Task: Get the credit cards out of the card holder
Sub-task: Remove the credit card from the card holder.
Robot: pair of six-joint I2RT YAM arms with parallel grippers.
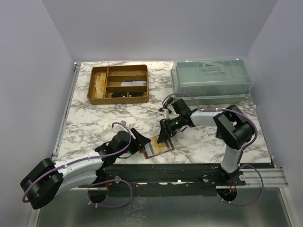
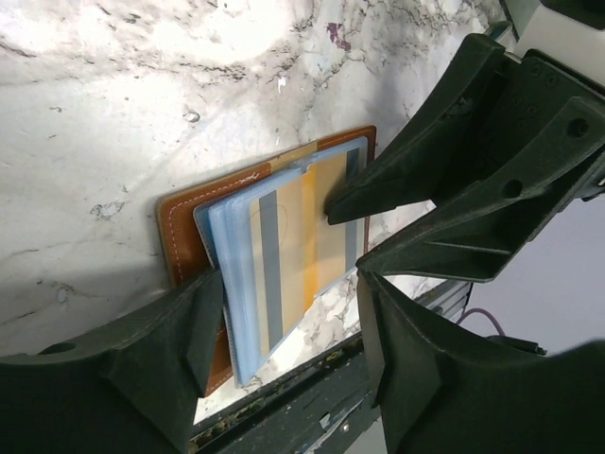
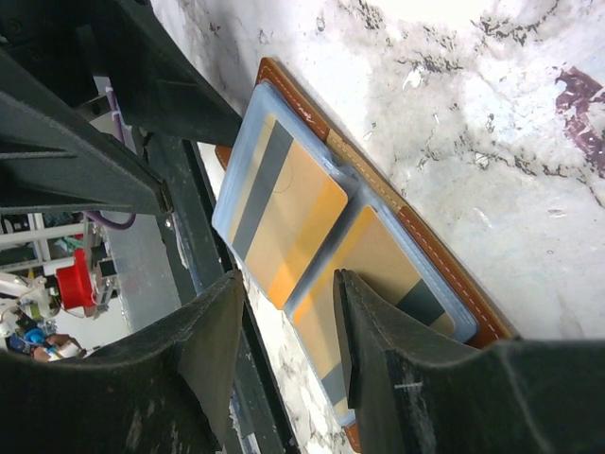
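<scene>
The reddish-brown card holder (image 1: 157,148) lies open at the table's front edge. It also shows in the left wrist view (image 2: 187,219) and the right wrist view (image 3: 452,272). Tan and orange credit cards (image 2: 307,248) with grey stripes sit in its light blue clear sleeves; two show side by side (image 3: 284,216). My left gripper (image 1: 141,142) is open, its jaws straddling the holder's near edge (image 2: 288,317). My right gripper (image 1: 165,134) is open just above the cards (image 3: 288,345). One of its fingertips (image 2: 338,200) touches the top card.
A gold-brown divided tray (image 1: 118,84) stands at the back left. A clear lidded box with a handle (image 1: 210,78) stands at the back right. The black rail of the table's front edge (image 1: 165,168) runs right beside the holder.
</scene>
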